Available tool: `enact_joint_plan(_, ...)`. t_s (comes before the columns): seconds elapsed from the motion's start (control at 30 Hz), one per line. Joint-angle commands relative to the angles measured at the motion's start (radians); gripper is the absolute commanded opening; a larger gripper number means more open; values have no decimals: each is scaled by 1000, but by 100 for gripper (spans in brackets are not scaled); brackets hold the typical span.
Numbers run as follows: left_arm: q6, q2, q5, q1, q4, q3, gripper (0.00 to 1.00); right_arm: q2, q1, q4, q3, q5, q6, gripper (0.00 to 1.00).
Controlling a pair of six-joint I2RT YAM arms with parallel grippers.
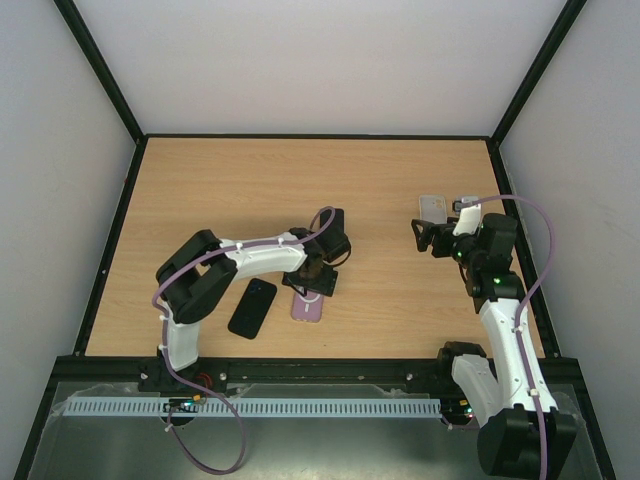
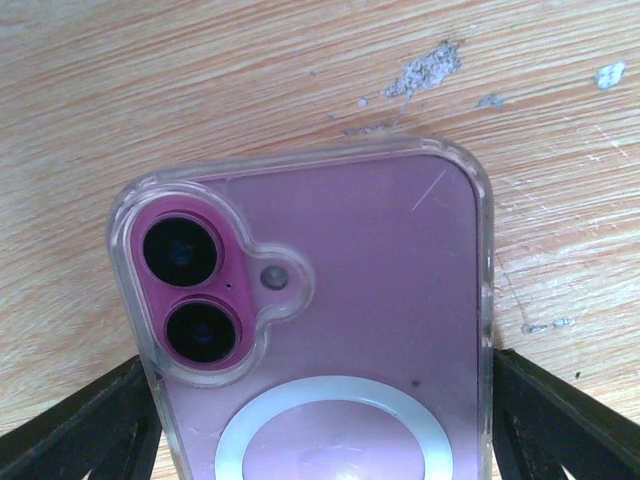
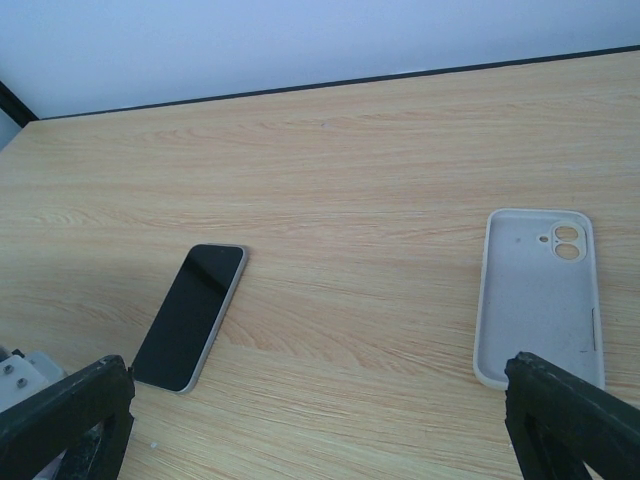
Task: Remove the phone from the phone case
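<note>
A pink phone in a clear case (image 1: 307, 305) lies back up on the table, its camera end (image 2: 195, 290) pointing away from the wrist. My left gripper (image 1: 313, 278) is closing on it, with one black finger (image 2: 85, 430) at each long side of the case in the left wrist view (image 2: 320, 400). My right gripper (image 1: 425, 236) is open and empty, held above the table at the right; its fingers (image 3: 565, 410) show at the lower corners of the right wrist view (image 3: 315, 400).
A black phone (image 1: 252, 308) lies left of the pink one. An empty grey case (image 1: 432, 207) lies beyond my right gripper and also shows in the right wrist view (image 3: 540, 295). Another dark phone (image 3: 190, 315) lies screen up.
</note>
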Motion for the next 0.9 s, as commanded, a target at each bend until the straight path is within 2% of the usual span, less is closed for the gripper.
enact_joint_plan(0.0, 68, 68, 55, 1, -90, -30, 78, -23, 0, 20, -4, -5, -5, 98)
enact_joint_plan(0.17, 158, 8, 98, 3, -80, -5, 64, -22, 0, 21, -4, -7, -3, 98)
enact_joint_plan(0.27, 209, -112, 107, 3, -13, -7, 58, -13, -1, 24, -4, -6, 0, 97)
enact_joint_plan(0.37, 243, -252, 111, 10, 124, -45, 55, 2, -1, 25, -3, -27, 4, 98)
enact_joint_plan(0.43, 256, -336, 149, 27, 263, -99, 52, 8, -1, 27, 5, -82, -4, 98)
enact_joint_plan(0.47, 260, -378, 188, 39, 354, -137, 50, 8, 0, 21, 17, -174, -17, 98)
enact_joint_plan(0.53, 277, -472, 291, 58, 581, -244, 41, -3, -1, -88, 86, -426, -171, 98)
enact_joint_plan(0.57, 292, -517, 346, 60, 716, -305, 40, -15, -1, -156, 104, -535, -261, 98)
enact_joint_plan(0.67, 267, -634, 445, 69, 1056, -463, 39, -26, 0, -221, 85, -749, -358, 98)
enact_joint_plan(0.8, 247, -732, 471, 88, 1209, -523, 39, 30, 1, -465, 149, -838, -550, 98)
enact_joint_plan(0.87, 216, -755, 514, 92, 1341, -551, 39, 46, 27, -558, 196, -844, -613, 98)
